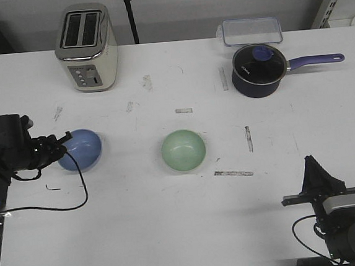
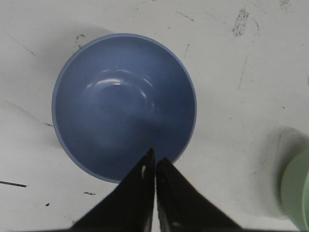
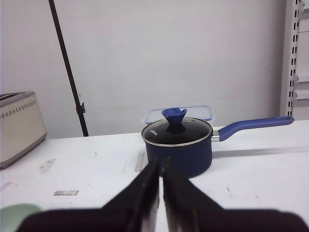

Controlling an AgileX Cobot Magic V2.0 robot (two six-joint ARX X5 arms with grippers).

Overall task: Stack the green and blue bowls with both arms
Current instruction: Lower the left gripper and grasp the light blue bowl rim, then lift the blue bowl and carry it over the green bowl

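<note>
Left side: the left gripper [image 1: 59, 145] hangs over the near-left rim of the blue bowl [image 1: 81, 149], its fingers pressed together and holding nothing; the wrist view shows the tips above the bowl's edge, not around it. The blue bowl [image 2: 123, 104] stands upright and empty. Judgement: the approach to the first pick is in hand; the next move calls for the jaws to part and straddle the rim.

Centre: the green bowl [image 1: 183, 150] stands upright and empty on the table [image 1: 173, 227], well apart from the blue one and untouched.

Right side: the saucepan [image 1: 257, 70] carries its glass lid; contents cannot be told. The clear box [image 1: 251, 30] behind it appears empty. The right gripper [image 1: 315, 169] rests at the near-right corner, fingers closed on nothing, far from either bowl.
</note>
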